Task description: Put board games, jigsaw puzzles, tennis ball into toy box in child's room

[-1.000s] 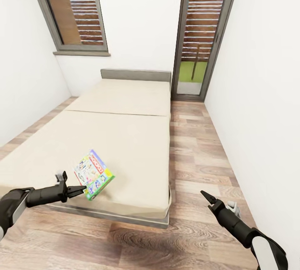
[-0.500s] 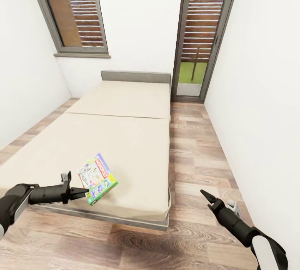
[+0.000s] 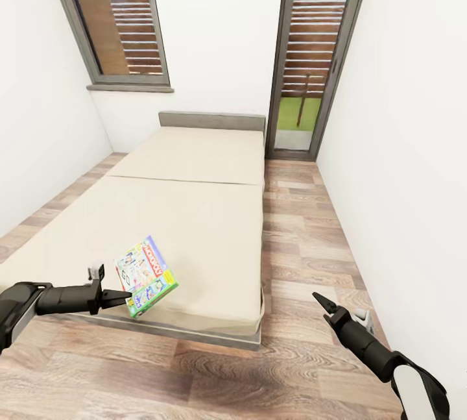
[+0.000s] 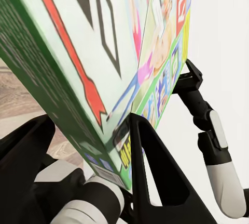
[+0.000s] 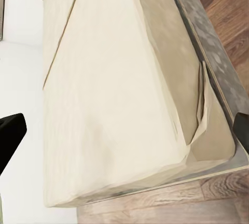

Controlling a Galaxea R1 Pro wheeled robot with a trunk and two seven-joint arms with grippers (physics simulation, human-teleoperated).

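Status: left gripper (image 3: 124, 296) is pinching the board game (image 3: 146, 275), the green-edged cartoon-covered box, by one corner. Box is tilted up, hanging in the air over the near end of the bed (image 3: 194, 212), off the mattress as far as the head view shows.

Left wrist view confirms it: box (image 4: 104, 52) sits between the two black fingers (image 4: 150, 167), one on the printed face, one on the underside, close to the edge.

Right gripper (image 3: 322, 306) is well above the wood floor (image 3: 305, 232) beside the bed, holding nothing. In the right wrist view its fingertips (image 5: 10, 130) sit at opposite edges of the frame, so it's spread wide.

Handling judgement:
- Box looks like light cardboard, rigid, flat. No visible sag from the corner hold.
- Printed faces are probably glossy, so slip risk.
- Corner pinch leaves most of the box cantilevered out. It could pivot between the pads if the arm swings fast.
- A hold at mid-edge, pads well in on the faces, would be more stable. Regrip would mean setting it down first; not obviously worth it.
- Thin lid could dent under hard squeeze, so keep force moderate.

Toy box and table aren't in these views. Carry still ahead.
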